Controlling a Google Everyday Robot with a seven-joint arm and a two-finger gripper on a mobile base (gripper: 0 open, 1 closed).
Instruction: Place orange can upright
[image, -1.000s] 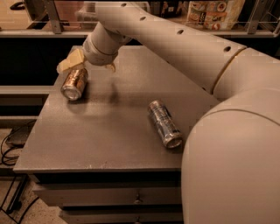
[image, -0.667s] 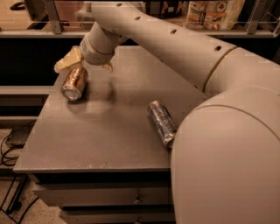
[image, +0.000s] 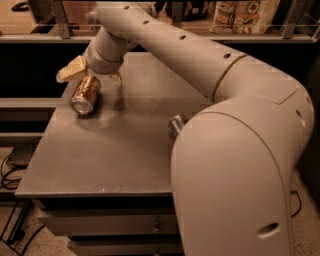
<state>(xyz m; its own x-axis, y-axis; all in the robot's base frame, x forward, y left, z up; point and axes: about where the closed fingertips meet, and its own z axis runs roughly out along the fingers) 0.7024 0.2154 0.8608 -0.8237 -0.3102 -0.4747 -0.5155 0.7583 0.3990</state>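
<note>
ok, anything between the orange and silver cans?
Nothing: in the camera view only bare table separates the orange can, lying on its side, from the silver can, mostly hidden behind the arm. The claw sits open at the orange can's far end.

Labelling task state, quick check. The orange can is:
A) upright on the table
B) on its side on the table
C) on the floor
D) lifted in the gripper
B: the orange can lies on its side on the table, a silver end facing the camera. The gripper is open at its far end, one finger on each side.
</note>
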